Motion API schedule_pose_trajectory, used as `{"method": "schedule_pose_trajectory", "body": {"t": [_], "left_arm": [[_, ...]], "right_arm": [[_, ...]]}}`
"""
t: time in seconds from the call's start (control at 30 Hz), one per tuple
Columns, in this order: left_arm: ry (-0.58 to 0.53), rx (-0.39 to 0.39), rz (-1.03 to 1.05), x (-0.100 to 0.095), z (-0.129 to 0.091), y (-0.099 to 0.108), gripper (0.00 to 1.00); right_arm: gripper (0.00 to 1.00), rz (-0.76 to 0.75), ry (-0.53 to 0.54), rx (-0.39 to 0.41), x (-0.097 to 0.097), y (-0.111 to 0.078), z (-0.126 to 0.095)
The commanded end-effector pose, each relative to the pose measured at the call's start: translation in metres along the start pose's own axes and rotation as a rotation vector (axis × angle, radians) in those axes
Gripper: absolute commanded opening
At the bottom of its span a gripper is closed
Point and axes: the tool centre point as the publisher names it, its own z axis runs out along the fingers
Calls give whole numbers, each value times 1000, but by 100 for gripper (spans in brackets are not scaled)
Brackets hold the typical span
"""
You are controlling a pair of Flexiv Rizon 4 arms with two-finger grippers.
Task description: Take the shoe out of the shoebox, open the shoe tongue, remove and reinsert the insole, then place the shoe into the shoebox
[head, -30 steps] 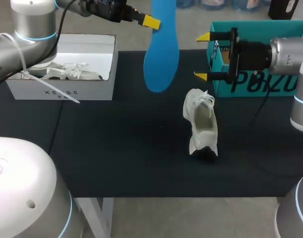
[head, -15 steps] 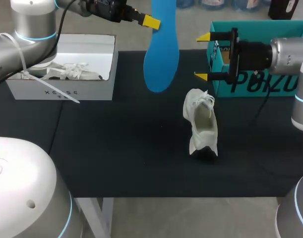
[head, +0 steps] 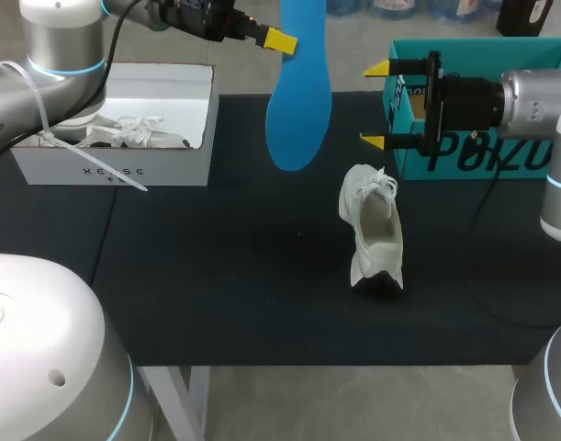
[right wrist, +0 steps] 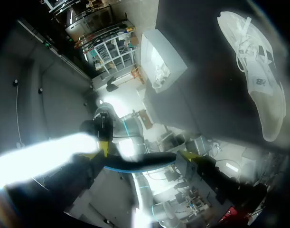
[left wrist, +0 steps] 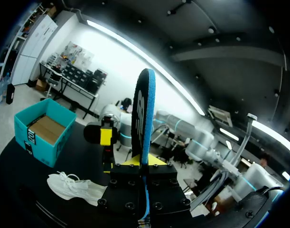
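You've got the blue insole (head: 300, 101) out of the shoe, clamped near the middle of its side edge in the left gripper (head: 292, 39). It hangs long-end down in the air above the far middle of the table, touching nothing else. The white shoe (head: 374, 230) lies on the black tabletop below and just right of it, laced end far, heel end near, mouth open upward. It looks upright on its sole. The white shoebox (head: 115, 170) sits far left, open, with crumpled white contents. The teal box (head: 464, 152) sits far right, open, near the shoe but apart.
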Motion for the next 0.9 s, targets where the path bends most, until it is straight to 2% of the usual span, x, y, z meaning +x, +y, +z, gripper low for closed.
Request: {"method": "schedule_pose_trajectory", "body": {"t": [0.03, 0.13, 0.2, 0.3, 0.33, 0.53, 0.73, 0.9], "left_arm": [[-1, -1, 0, 0, 0, 0, 0], [-1, -1, 0, 0, 0, 0, 0], [-30, -49, 215, 16, 5, 11, 0], [-13, -62, 450, 36, 9, 34, 0], [-57, -90, 530, 44, 10, 45, 0], [-156, -26, 735, 63, 15, 80, 0], [-259, -10, 840, 60, 29, 108, 0], [-349, -10, 906, 56, 35, 120, 0]], "right_arm": [[100, 1, -2, 0, 0, 1, 2], [100, 1, -2, 0, 0, 1, 2], [100, 1, -2, 0, 0, 1, 2], [100, 1, -2, 0, 0, 1, 2], [100, 1, -2, 0, 0, 1, 2], [100, 1, -2, 0, 0, 1, 2], [100, 1, -2, 0, 0, 1, 2], [100, 1, -2, 0, 0, 1, 2]]}}
